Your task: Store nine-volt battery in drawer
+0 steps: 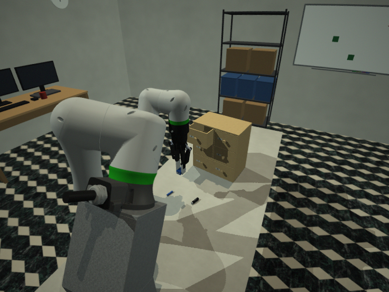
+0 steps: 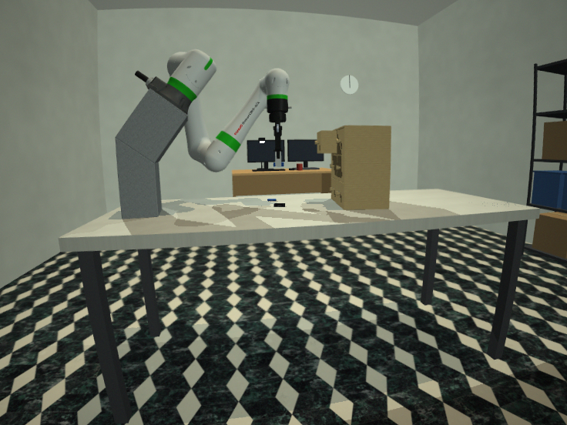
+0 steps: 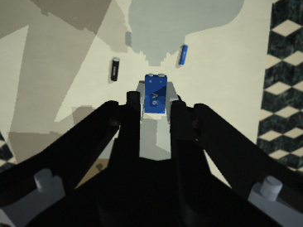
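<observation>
My gripper (image 3: 155, 91) points straight down and is shut on the blue nine-volt battery (image 3: 156, 94), which carries a "9 V" mark. In the top view the gripper (image 1: 179, 168) hangs above the table, left of the small cardboard chest (image 1: 221, 144), with the battery (image 1: 178, 171) at its tips. The chest's top left drawer (image 1: 200, 134) stands pulled out; the other drawers look pushed in. I cannot read the drawer letters. In the exterior view the gripper (image 2: 277, 159) is well above the table, left of the chest (image 2: 360, 166).
A small blue cylinder cell (image 1: 169, 193) and a black cylinder cell (image 1: 194, 200) lie on the table in front of the chest; they also show in the wrist view as the blue cell (image 3: 183, 54) and the black cell (image 3: 114, 69). The robot's grey pedestal (image 1: 107, 239) stands at the near end.
</observation>
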